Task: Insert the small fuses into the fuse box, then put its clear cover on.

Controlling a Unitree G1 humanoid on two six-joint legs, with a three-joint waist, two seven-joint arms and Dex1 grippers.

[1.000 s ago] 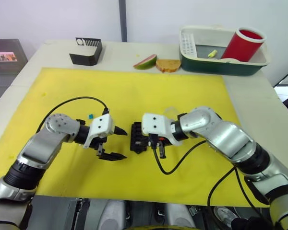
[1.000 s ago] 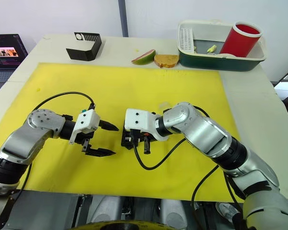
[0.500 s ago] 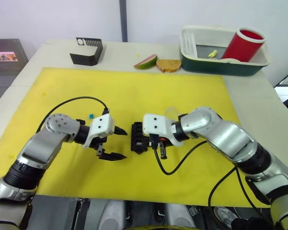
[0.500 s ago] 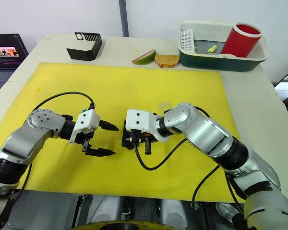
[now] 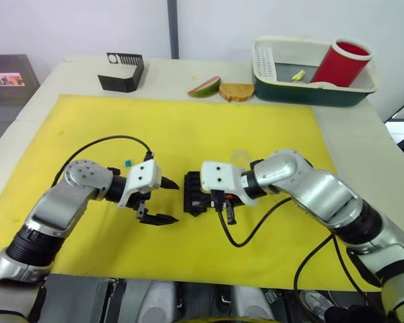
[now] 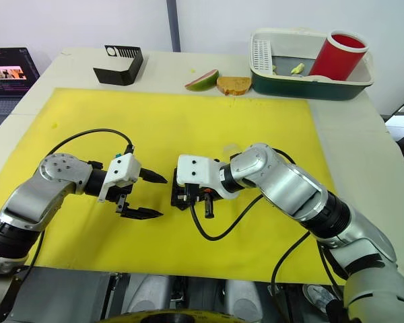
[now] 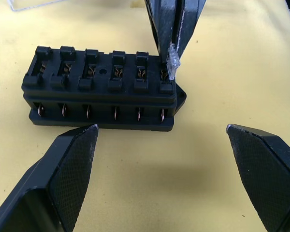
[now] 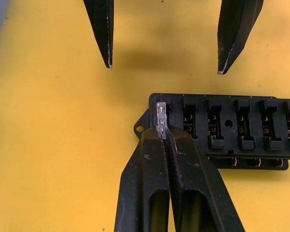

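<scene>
Barely shifted from a second earlier: right gripper [image 8: 163, 133], edged a touch toward the robot's right, still pinched shut on a clear fuse [image 8: 161, 120] at the end slot of the fuse box [image 7: 101, 94]. Spread across the table: yellow mat [image 5: 188, 128]. Parked at the far right: green-and-cream bin [image 5: 310, 91] with a red cup [image 5: 342, 62]. Set at the far left: black slotted holder [image 5: 122, 71]. Hovered just left of the fuse box: left gripper [image 5: 163, 200], fingers spread wide and empty. Seated mid-mat between both grippers: the fuse box, slots up. Glimpsed just beyond the right arm: clear cover [image 5: 240, 157]. Left lying near the left wrist: a small blue fuse [image 5: 127, 163].
</scene>
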